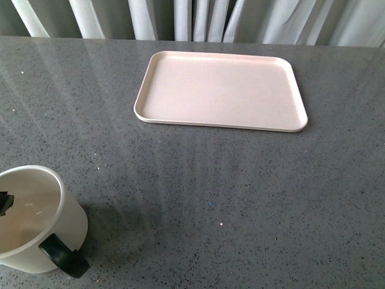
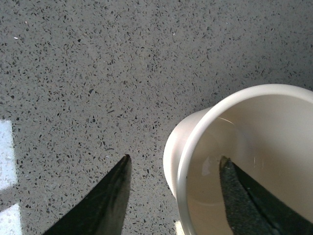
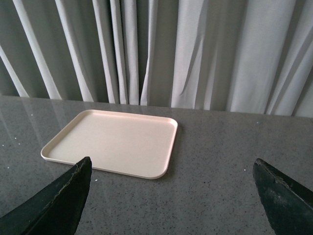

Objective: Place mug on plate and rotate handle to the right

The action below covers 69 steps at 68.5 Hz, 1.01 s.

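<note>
The cream-white mug (image 1: pixel 36 217) stands on the grey counter at the near left, apart from the plate. Its black handle (image 1: pixel 63 256) points toward the near edge; the smiley face is hidden. The pale pink plate (image 1: pixel 219 90) lies flat at the far centre with nothing on it. My left gripper (image 2: pixel 175 161) is open and straddles the mug's wall (image 2: pixel 195 142), one finger inside the mug (image 2: pixel 234 196) and one outside (image 2: pixel 107 196). A black bit of it shows over the mug in the front view (image 1: pixel 5 202). My right gripper (image 3: pixel 170 161) is open and empty, facing the plate (image 3: pixel 112 142).
The speckled grey counter (image 1: pixel 240 198) stretches between mug and plate. White curtains (image 3: pixel 195 54) hang behind the counter's far edge.
</note>
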Each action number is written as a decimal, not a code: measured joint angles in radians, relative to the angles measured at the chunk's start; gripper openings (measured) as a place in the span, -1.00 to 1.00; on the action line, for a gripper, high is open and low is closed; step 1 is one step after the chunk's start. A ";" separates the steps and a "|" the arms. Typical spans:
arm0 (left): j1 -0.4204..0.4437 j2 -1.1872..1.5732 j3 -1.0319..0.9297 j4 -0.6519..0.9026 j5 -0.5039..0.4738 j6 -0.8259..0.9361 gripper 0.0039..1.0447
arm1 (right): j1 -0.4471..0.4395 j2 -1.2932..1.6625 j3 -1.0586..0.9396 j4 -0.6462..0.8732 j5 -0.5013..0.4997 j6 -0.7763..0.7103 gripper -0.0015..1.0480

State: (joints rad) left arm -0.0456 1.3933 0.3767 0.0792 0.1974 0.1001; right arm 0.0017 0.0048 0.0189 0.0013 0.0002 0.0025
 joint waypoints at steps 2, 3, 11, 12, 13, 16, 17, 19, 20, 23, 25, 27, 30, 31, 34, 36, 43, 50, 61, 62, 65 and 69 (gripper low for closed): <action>-0.004 0.003 0.000 0.000 -0.002 0.000 -0.18 | 0.000 0.000 0.000 0.000 0.000 0.000 0.82; -0.006 0.004 0.000 0.000 -0.004 0.000 -0.21 | 0.000 0.000 0.000 0.000 0.000 0.000 0.82; -0.023 0.010 0.002 0.002 -0.014 0.000 -0.66 | 0.000 0.000 0.000 0.000 0.000 0.000 0.82; -0.024 0.010 0.002 0.002 -0.014 0.000 -0.69 | 0.000 0.000 0.000 0.000 0.000 0.000 0.82; -0.026 0.010 0.002 0.002 -0.015 0.000 -0.76 | 0.000 0.000 0.000 0.000 0.000 0.000 0.82; -0.029 0.010 0.005 0.002 -0.015 0.000 -0.90 | 0.000 0.000 0.000 0.000 0.000 0.000 0.82; -0.029 0.009 0.005 0.001 -0.014 -0.003 -0.96 | 0.000 0.000 0.000 0.000 0.000 0.000 0.82; -0.030 0.009 0.006 0.001 -0.014 -0.005 -0.96 | 0.000 0.000 0.000 0.000 0.000 0.000 0.82; -0.031 0.009 0.006 0.000 -0.015 -0.003 -0.96 | 0.000 0.000 0.000 0.000 0.000 0.000 0.82; -0.033 0.007 0.008 -0.005 -0.016 -0.004 -0.96 | 0.000 0.000 0.000 0.000 0.000 0.000 0.82; -0.034 0.003 0.010 -0.012 -0.018 -0.005 -0.96 | 0.000 0.000 0.000 0.000 0.000 0.000 0.82; -0.035 0.000 0.010 -0.018 -0.018 -0.006 -0.96 | 0.000 0.000 0.000 0.000 0.000 0.000 0.82; -0.036 -0.010 0.010 -0.032 -0.023 -0.006 -0.96 | 0.000 0.000 0.000 0.000 0.000 0.000 0.82; -0.036 -0.013 0.010 -0.036 -0.025 -0.007 -0.96 | 0.000 0.000 0.000 0.000 0.000 0.000 0.82; -0.039 -0.026 0.011 -0.053 -0.032 -0.008 -0.96 | 0.000 0.000 0.000 0.000 0.000 0.000 0.82; -0.040 -0.039 0.013 -0.067 -0.035 -0.009 -0.96 | 0.000 0.000 0.000 0.000 0.000 0.000 0.82; -0.052 -0.081 0.029 -0.113 -0.035 -0.021 -0.96 | 0.000 0.000 0.000 0.000 0.000 0.000 0.82; -0.094 -0.115 0.095 -0.164 -0.038 -0.047 -0.96 | 0.000 0.000 0.000 0.000 0.000 0.000 0.82; -0.242 0.009 0.325 -0.181 -0.080 -0.117 -0.96 | 0.000 0.000 0.000 0.000 0.000 0.000 0.82; -0.251 0.021 0.339 -0.180 -0.083 -0.122 -0.96 | 0.000 0.000 0.000 0.000 0.000 0.000 0.82; -0.282 0.066 0.393 -0.180 -0.092 -0.135 -0.96 | 0.000 0.000 0.000 0.000 0.000 0.000 0.82; -0.319 0.129 0.461 -0.179 -0.096 -0.158 -0.96 | 0.000 0.000 0.000 0.000 0.000 0.000 0.82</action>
State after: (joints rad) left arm -0.3641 1.5219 0.8379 -0.1001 0.1017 -0.0582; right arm 0.0017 0.0048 0.0189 0.0013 0.0002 0.0025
